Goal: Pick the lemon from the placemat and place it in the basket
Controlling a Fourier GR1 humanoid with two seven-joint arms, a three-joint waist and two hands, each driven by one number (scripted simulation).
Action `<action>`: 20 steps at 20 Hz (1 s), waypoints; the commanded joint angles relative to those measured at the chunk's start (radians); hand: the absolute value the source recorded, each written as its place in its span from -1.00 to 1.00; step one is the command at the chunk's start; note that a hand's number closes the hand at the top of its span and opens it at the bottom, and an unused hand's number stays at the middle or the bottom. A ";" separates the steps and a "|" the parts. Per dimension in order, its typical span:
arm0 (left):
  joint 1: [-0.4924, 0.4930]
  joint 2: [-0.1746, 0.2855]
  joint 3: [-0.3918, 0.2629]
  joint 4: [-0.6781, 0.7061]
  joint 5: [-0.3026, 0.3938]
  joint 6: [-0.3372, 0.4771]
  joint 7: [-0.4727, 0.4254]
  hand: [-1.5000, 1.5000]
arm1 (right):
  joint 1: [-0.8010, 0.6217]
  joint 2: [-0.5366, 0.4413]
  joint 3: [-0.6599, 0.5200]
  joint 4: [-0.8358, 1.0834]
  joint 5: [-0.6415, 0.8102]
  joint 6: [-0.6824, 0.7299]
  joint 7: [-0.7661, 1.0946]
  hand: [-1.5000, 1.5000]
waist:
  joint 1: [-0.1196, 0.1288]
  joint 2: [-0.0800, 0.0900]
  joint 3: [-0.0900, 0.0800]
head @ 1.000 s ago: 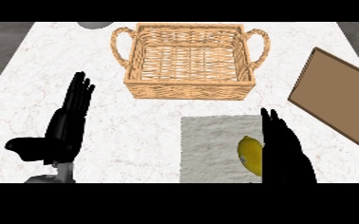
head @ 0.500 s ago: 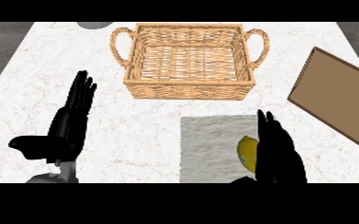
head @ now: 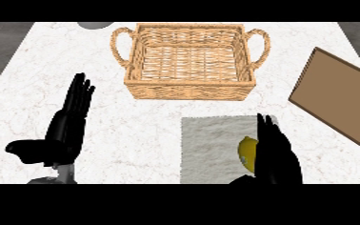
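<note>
**Counter point(head: 141, 119), white marbled top. Contents:**

1. Lemon point(head: 245, 153), one. Yellow, smooth, rounded and somewhat longer than wide. Only its left part shows; the rest is hidden behind the right hand. It lies on the placemat, in the mat's right half, at about 5 o'clock in the view. It is well apart from the basket, which stands at 12 o'clock from it.

2. Placemat point(head: 211, 143), one. Pale grey cloth, rectangular, lying flat at 5 to 6 o'clock. Its near edge is cut off by the view's lower limit.

3. Wicker basket point(head: 190, 91), one. Tan weave, rectangular, with two loop handles, one at each short end. It stands at 12 o'clock, just beyond the placemat's far edge, and nothing shows inside it.

4. Brown board point(head: 330, 93), one. Flat, set at an angle, at 3 o'clock, partly out of view.

5. Grey round object point(head: 95, 24), one, at 11 o'clock. Only an edge shows, and what it is cannot be told.

6. Hands, two.
 - Right hand point(head: 275, 157): at 5 o'clock, over the placemat's right edge, fingers straight and pointing to 12 o'clock. It is spread alongside the lemon and closed round nothing.
 - Left hand point(head: 67, 124): at 8 o'clock, fingers straight and up, thumb out to the side, holding nothing.
</note>
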 commanded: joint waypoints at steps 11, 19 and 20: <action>0.000 -0.025 0.024 -0.009 -0.019 -0.046 0.022 0.00 | -0.018 0.007 0.047 0.153 -0.011 -0.152 0.101 -1.00 | 0.001 0.000 0.000; 0.029 -0.042 0.055 -0.041 -0.025 -0.067 0.029 0.00 | 0.033 0.007 -0.033 0.224 0.002 -0.194 -0.027 -1.00 | 0.000 0.000 0.000; -0.003 -0.059 0.056 -0.010 -0.035 -0.055 0.029 0.00 | -0.039 0.007 -0.008 0.223 -0.037 -0.179 0.051 -1.00 | 0.000 0.000 0.000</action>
